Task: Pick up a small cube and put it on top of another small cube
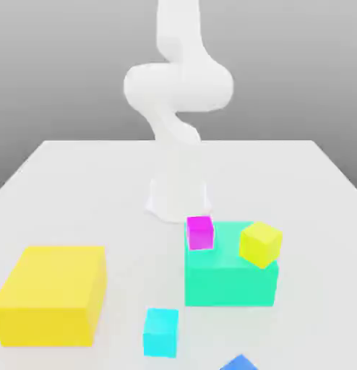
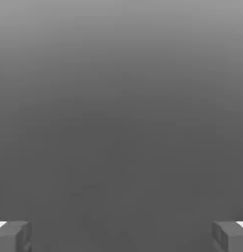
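Observation:
In the exterior view a small magenta cube (image 1: 200,233) sits on the top of a large green block (image 1: 230,278), at its corner nearest the arm's base. A small yellow cube (image 1: 260,243) rests tilted on the green block's other side. A small cyan cube (image 1: 160,332) stands alone on the table in front. In the hand view my gripper (image 2: 121,236) is open, with one grey fingertip (image 2: 13,236) and the other far apart and nothing between them, only plain grey background.
A large yellow block (image 1: 51,295) stands at the exterior view's left front. A blue object (image 1: 239,363) pokes in at the lower edge. The white arm (image 1: 178,87) rises from its base (image 1: 178,199) at the white table's middle.

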Controlling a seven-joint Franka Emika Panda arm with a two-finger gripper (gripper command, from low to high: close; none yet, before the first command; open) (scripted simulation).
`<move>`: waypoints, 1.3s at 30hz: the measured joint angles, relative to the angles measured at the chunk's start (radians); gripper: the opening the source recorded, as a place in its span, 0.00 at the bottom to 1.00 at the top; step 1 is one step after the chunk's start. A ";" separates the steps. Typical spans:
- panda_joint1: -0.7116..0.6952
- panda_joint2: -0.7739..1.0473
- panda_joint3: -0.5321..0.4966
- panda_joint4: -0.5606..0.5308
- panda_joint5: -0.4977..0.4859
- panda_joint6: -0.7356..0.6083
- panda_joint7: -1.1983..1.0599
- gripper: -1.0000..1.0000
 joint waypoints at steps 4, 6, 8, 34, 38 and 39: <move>-0.008 0.151 -0.002 -0.045 -0.001 0.071 0.002 0.50; -0.011 0.224 -0.004 -0.067 -0.002 0.106 0.004 0.50; -0.013 0.296 -0.006 -0.089 -0.003 0.140 0.005 0.50; -0.042 1.057 -0.012 -0.230 0.020 0.563 -0.006 0.00; -0.043 1.014 -0.012 -0.238 0.017 0.527 -0.004 0.00; -0.043 0.981 -0.013 -0.244 0.015 0.501 -0.003 0.00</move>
